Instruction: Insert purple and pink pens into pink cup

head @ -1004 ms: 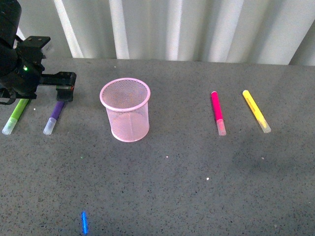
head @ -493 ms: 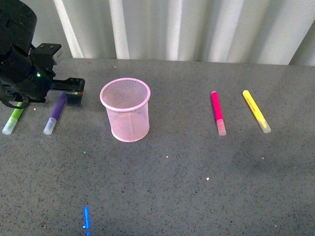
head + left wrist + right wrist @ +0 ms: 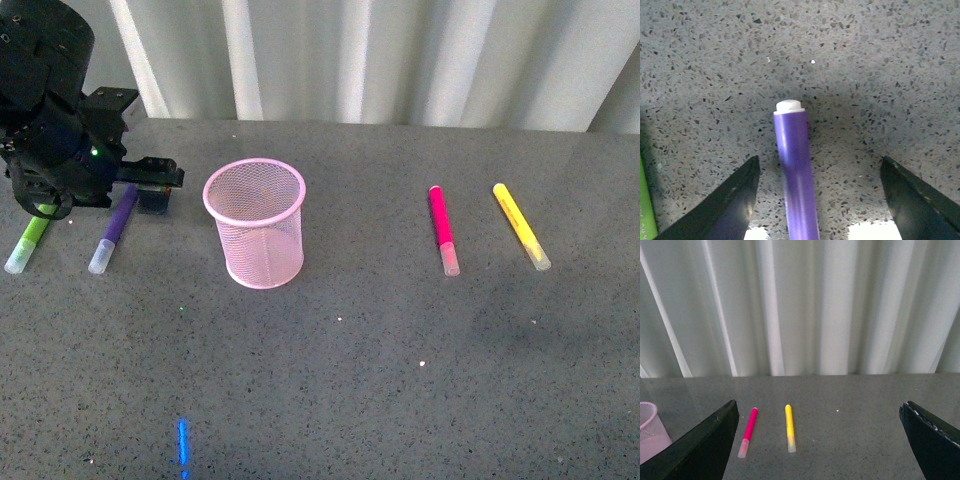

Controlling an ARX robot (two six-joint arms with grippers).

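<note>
The purple pen lies flat on the desk, left of the upright pink mesh cup. The pink pen lies flat, well to the cup's right.

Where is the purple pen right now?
In the front view the purple pen lies at the left, between the green marker and the pink cup, under the left gripper.

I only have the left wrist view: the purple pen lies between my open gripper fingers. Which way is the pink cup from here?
Observer: In the front view the pink cup stands upright to the right of the left gripper, apart from the purple pen.
Operator: Anything inside it?
Observer: Nothing shows through its mesh; it looks empty.
Operator: Where's the pink pen?
Observer: The pink pen lies flat on the table to the right of the cup, next to a yellow marker.
</note>
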